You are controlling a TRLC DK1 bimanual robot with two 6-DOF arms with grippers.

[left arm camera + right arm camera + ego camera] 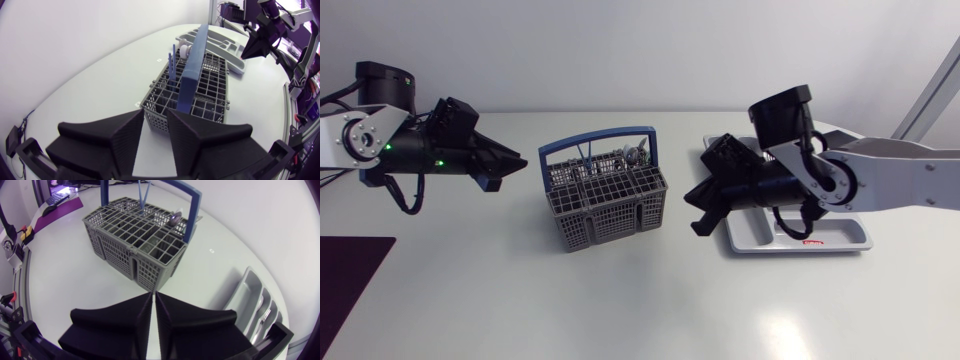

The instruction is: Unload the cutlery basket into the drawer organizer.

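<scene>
The grey cutlery basket [605, 205] with a blue handle [600, 140] stands mid-table and holds blue utensils [171, 62] and a metal piece [175, 217]. The grey drawer organizer [760, 240] lies to its right, with cutlery in one slot [262, 316]. My left gripper [512, 160] hovers left of the basket, its fingers a small gap apart with nothing between them [156, 115]. My right gripper [700, 205] hangs between basket and organizer, shut on nothing [153, 295]. In the left wrist view the basket [195, 97] is straight ahead, and my right gripper [246, 50] is beyond it, over the organizer [220, 42].
A dark purple mat [350, 275] lies at the table's front left corner. Bare white tabletop [620, 300] stretches in front of the basket. In the right wrist view the basket [140, 235] is ahead and the organizer [250, 297] is beside my fingers.
</scene>
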